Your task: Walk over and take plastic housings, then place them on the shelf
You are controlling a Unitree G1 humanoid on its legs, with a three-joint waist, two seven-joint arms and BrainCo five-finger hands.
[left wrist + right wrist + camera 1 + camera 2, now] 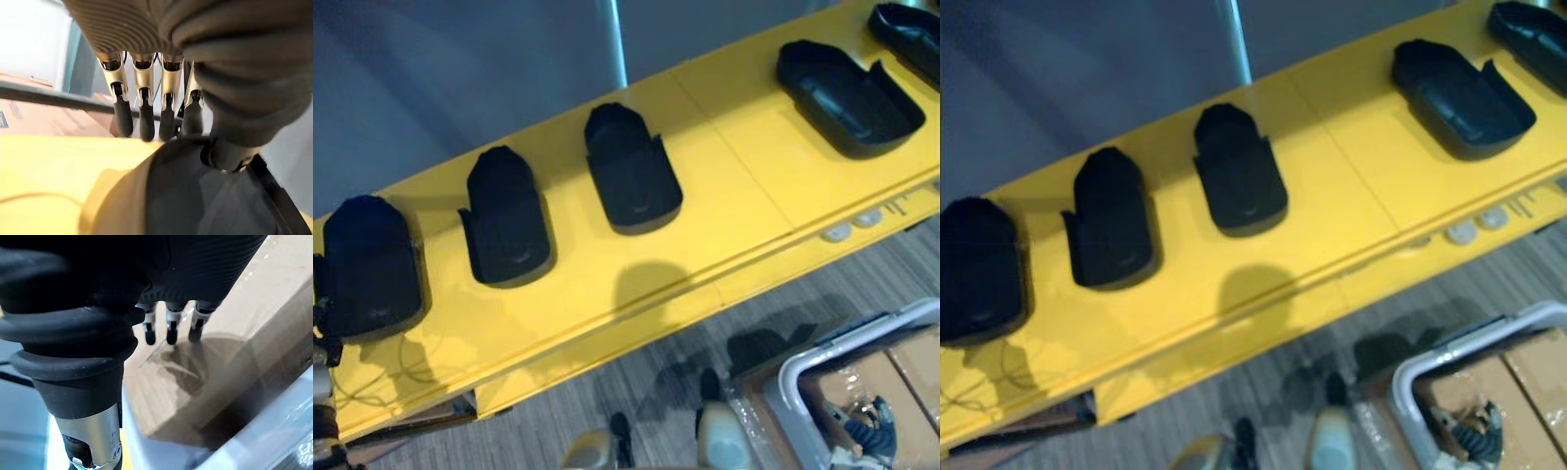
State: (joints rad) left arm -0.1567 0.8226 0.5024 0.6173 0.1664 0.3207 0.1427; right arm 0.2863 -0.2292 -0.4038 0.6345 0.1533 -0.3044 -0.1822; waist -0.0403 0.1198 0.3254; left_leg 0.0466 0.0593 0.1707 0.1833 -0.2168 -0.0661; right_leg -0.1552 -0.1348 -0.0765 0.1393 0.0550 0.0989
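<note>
Left hand (pixel 142 98): fingers straight, dark tips reaching down past the far rim of a black moulded plastic housing (pixel 195 196), palm over its hollow side. The thumb looks to bear on the shell from the near side. Nothing is curled round it, so it's a laid-on hand, no grip yet. That housing lies on the yellow shelf (pixel 44 166). I'd say it's the far-left housing (pixel 367 264) of the row in the head view.

Right hand (pixel 171 328): fingers hang straight and relaxed, holding nothing, above a brown cardboard box under clear film (pixel 230 347). The box sits in a white-railed cart (pixel 790 382) on the floor beside the shelf.

Handling, my read:
- Thin rigid shell, so light.
- Smooth semi-gloss skin, so likely slippery against the fingers.
- Won't squash, but the thin walls could flex or crack under a hard pinch.
- Best hold is across the width near mid-length: fingers over one long side wall, thumb on the other.
- The notched side tabs give an edge to hook.

Count:
- Five black housings in a row on the shelf: three at the left end, two at the right end, all hollow side up. The last one is cut off by the frame edge.
- Two pale round discs (pixel 837 233) on the shelf's front lip.
</note>
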